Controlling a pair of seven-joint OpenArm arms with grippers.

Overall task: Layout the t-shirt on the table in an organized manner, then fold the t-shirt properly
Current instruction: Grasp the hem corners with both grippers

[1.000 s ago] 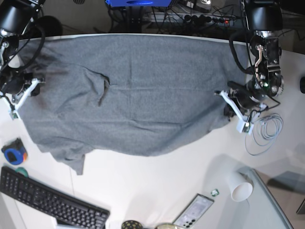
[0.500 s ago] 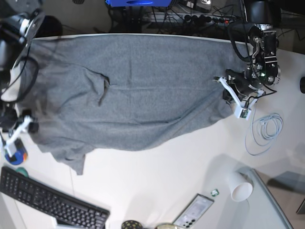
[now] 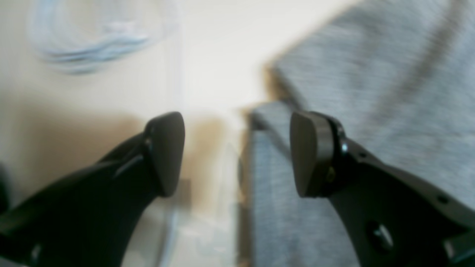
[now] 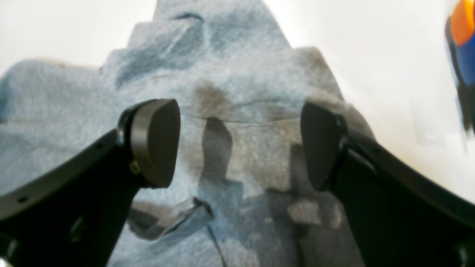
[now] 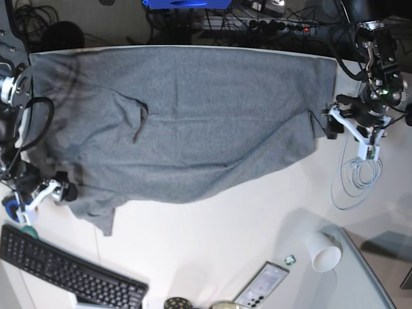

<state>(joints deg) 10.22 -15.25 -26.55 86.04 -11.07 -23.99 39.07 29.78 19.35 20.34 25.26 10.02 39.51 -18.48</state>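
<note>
I see the t-shirt (image 5: 187,122) spread flat across the far half of the white surface (image 5: 212,244), its long top edge running along the far rim and its near edge slanting, with a small dark crease left of centre. On my left wrist view the left gripper (image 3: 237,152) has its fingers (image 3: 310,154) spread apart with nothing between them; one finger sits over the grey cloth's edge, the other over bare white. That view is smeared, so I cannot say whether a pad touches the fabric. In the base view this gripper (image 5: 353,129) sits just beside the shirt's right-hand edge, next to a coiled pale cable (image 5: 357,177).

The right gripper (image 4: 239,142) is likewise released, fingers (image 4: 154,142) wide, hovering above a rumpled corner of the shirt. From the base view it (image 5: 48,193) is at the shirt's near-left corner, close to a blue and orange object (image 5: 11,207) and a black keyboard (image 5: 64,273). A paper cup (image 5: 324,253) lies well clear of the shirt.
</note>
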